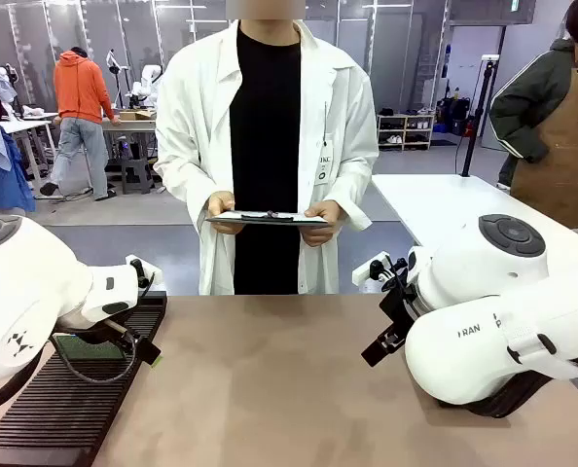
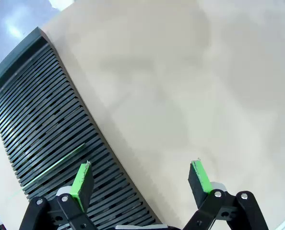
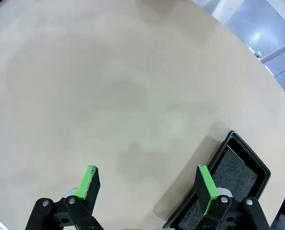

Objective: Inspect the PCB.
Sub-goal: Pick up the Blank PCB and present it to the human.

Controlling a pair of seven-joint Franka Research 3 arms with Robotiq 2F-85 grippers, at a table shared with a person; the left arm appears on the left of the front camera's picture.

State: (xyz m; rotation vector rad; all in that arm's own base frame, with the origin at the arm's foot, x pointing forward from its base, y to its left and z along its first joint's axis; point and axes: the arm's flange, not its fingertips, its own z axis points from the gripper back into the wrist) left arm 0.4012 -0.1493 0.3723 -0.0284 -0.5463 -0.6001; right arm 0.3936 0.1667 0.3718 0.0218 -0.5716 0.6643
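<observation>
Your left gripper (image 2: 141, 178) hangs empty with its fingers apart at the slotted rack's (image 2: 37, 110) edge. The right gripper (image 3: 147, 184) is spread too, beside a foam-lined tray (image 3: 250, 155). The PCB (image 2: 53, 166) sits slotted in that rack, so straddle its green edge squarely and lift straight.

The thin, pale grey-green PCB (image 1: 83, 346) rests on the ribbed black rack (image 1: 36, 409), bright green edge showing.

Right gripper (image 3: 146, 171), black with green pads, jaws wide apart above smooth tan tabletop (image 3: 109, 86). Shallow black rectangular tray (image 3: 252, 154), grey foam-lined, lies partly behind one finger.
</observation>
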